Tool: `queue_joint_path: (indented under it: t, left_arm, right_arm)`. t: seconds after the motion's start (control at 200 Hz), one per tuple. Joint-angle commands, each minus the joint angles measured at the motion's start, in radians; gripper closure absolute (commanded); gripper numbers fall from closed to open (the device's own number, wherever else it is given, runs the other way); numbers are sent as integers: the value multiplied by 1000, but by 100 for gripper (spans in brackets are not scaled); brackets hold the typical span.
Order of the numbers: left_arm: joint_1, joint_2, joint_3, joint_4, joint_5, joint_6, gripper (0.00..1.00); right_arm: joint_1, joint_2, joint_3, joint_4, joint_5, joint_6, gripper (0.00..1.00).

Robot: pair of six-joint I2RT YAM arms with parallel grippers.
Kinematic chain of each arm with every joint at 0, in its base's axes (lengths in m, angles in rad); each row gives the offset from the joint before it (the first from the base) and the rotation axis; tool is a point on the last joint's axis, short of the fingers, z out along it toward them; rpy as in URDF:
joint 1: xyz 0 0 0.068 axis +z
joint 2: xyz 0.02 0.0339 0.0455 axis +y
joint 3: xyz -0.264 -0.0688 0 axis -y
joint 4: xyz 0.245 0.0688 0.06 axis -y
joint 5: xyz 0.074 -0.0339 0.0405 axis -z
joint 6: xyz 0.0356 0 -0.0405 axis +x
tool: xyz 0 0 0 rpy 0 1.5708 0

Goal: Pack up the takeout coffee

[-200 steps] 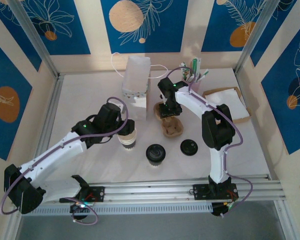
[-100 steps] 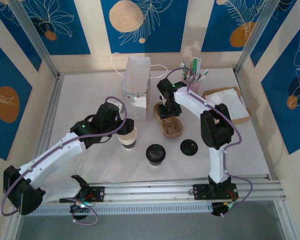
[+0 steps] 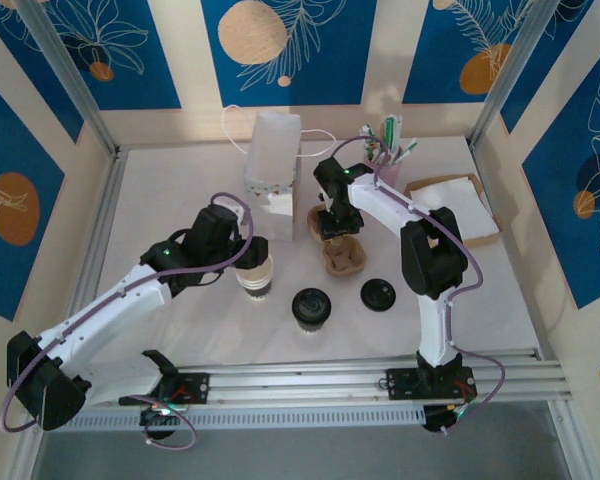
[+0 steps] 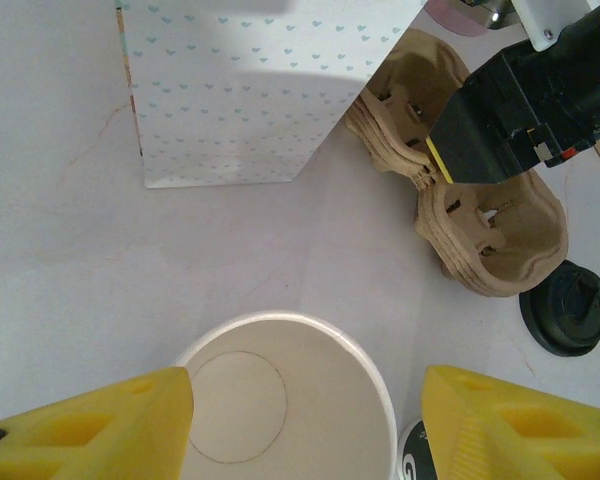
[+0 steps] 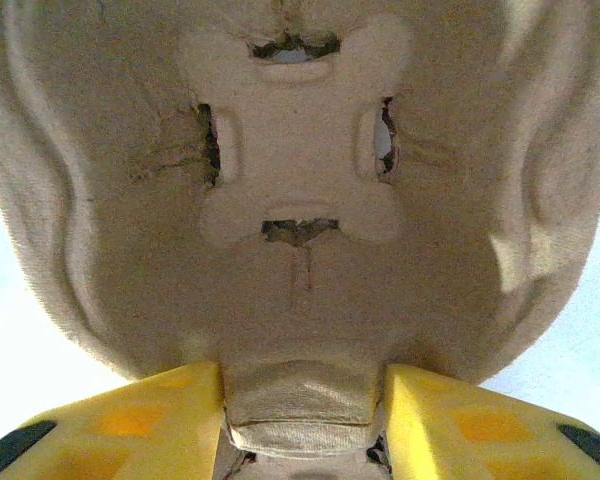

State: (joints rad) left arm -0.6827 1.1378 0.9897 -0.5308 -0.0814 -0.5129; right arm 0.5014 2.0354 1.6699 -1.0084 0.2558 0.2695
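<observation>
Paper, light yet crushable: the takeout coffee [image 3: 311, 307] stands at 6 o'clock on the surface [image 3: 180, 200], likely best held just under its lid. Left tool [image 4: 305, 395] gapes above a lidless cup [image 4: 240, 410]; right tool [image 5: 300, 400] clamps the pulp carrier [image 5: 300, 150].

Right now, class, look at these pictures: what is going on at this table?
The right tool pinches a ridge of the cardboard cup carrier, which sits beside the paper bag. The left tool hovers open above the lidless cup, not gripping it. The takeout coffee, black lid on, stands alone on the table, not yet packed.
</observation>
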Motion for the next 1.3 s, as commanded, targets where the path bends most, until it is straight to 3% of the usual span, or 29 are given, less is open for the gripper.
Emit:
queue_joint_path:
  t: [0.0, 1.295]
  left_arm:
    - [13, -6, -6, 17, 18, 16, 38]
    - [18, -12, -10, 19, 28, 18, 38]
  right_arm:
    - [8, 2, 14, -34, -3, -8, 54]
    - [-27, -79, 18, -52, -58, 27, 62]
